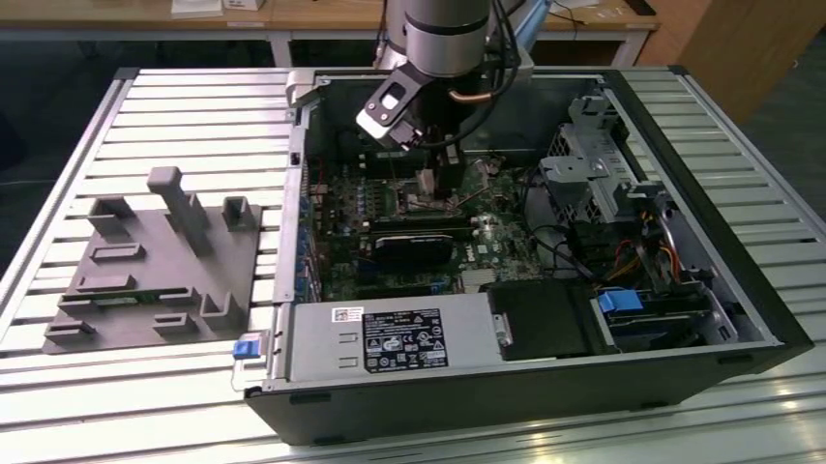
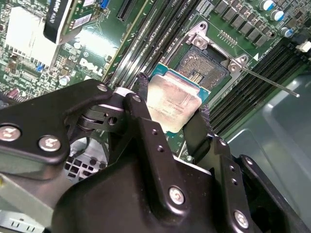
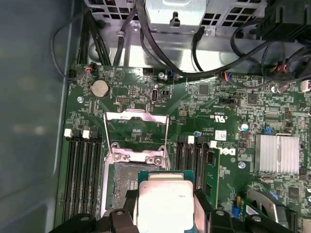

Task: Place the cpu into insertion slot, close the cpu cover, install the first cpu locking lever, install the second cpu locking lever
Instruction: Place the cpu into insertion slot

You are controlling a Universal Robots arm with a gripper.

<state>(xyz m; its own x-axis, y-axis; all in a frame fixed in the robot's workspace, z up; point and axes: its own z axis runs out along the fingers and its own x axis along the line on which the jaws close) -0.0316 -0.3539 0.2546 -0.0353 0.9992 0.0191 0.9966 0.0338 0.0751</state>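
My gripper (image 2: pixel 172 100) is shut on the cpu (image 2: pixel 176 97), a small square chip with a silvery-beige top, one black finger on each of two opposite edges. In the first wrist view the cpu (image 3: pixel 164 196) hangs above the green board and overlaps one corner of the insertion slot (image 3: pixel 125 177), a dark square socket with a silver rim. The cpu cover (image 3: pixel 137 114), a thin silver frame, lies flipped open beyond the slot. Two thin locking levers (image 3: pixel 105 136) stand free along its sides. In the exterior view the gripper (image 1: pixel 430 184) reaches down into the open computer case.
Memory slots (image 3: pixel 82 170) flank the socket. A finned heat sink (image 3: pixel 277 153) and black cables (image 3: pixel 194 43) lie nearby. The case (image 1: pixel 722 280) holds a drive cage (image 1: pixel 594 164) and a power supply (image 1: pixel 387 338). A grey fixture (image 1: pixel 155 256) sits on the slatted table at the exterior view's left.
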